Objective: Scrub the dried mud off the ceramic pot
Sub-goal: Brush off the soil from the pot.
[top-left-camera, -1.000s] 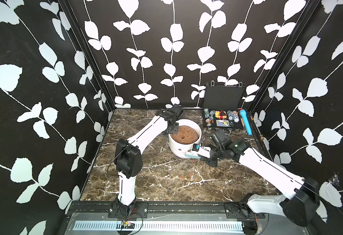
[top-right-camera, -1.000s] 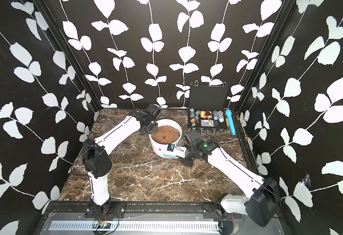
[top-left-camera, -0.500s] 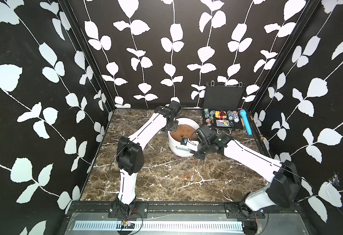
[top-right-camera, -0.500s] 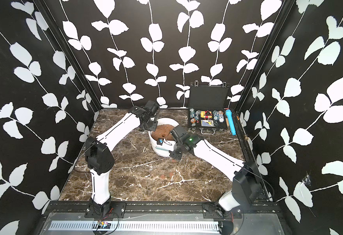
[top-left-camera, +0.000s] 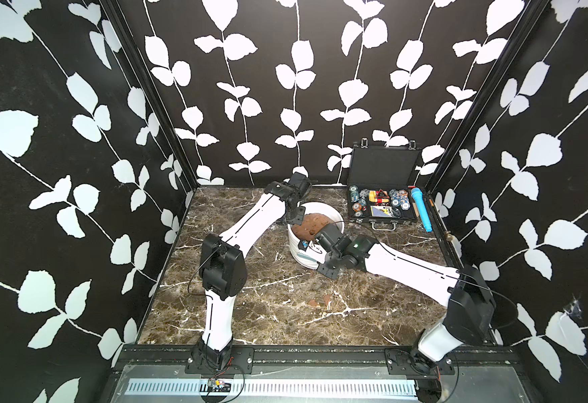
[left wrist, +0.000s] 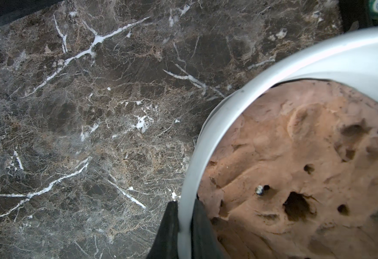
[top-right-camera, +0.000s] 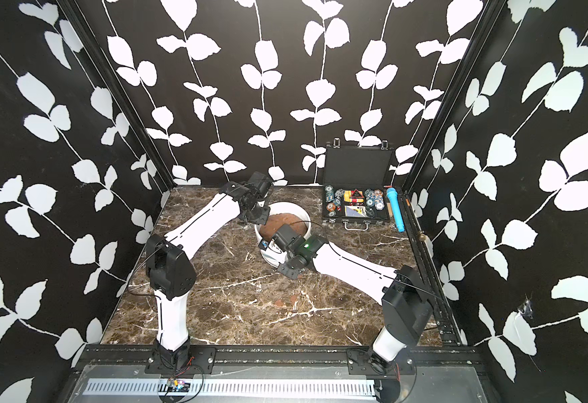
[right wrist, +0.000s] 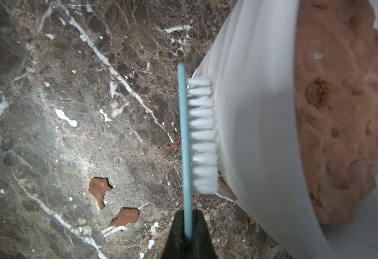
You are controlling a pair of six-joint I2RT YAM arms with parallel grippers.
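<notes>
**Bracing the Pot While the Brush Works Its Side**

From where I stand, the ceramic pot (top-left-camera: pixel 300 259) sits towards the back of the surface, between the two arms. It is heaped with a lumpy brown mass (left wrist: pixel 295 168).

The left pincer (left wrist: pixel 184 208) is clenched on the pot's thick rim, one finger outside the wall and one inside against the filling. I take that as a brace, so the pot cannot slide or turn under the scrubbing.

The right pincer (right wrist: pixel 188 215) is clamped tight on the thin blue handle of a brush (right wrist: pixel 184 134), low on the near side of the pot. The handle runs along the wall so that the white bristles (right wrist: pixel 202 134) press flat against the ceramic, which suits a sweeping stroke.

Dried mud (right wrist: pixel 98 188) lies in small reddish flakes on the surface just beside the brush. A further reddish patch shows at the foot of the pot wall by the bristle tips, so I judge the cleaning unfinished.

Black walls (top-left-camera: pixel 76 139) printed with white leaves close in three sides. The surface (top-left-camera: pixel 285 324) is dark brown marble veined in white. An open black case (top-left-camera: pixel 383 167) of chips stands in the far corner, close behind the pot and to its right. A blue microphone (top-left-camera: pixel 421 209) lies beside the case.
</notes>
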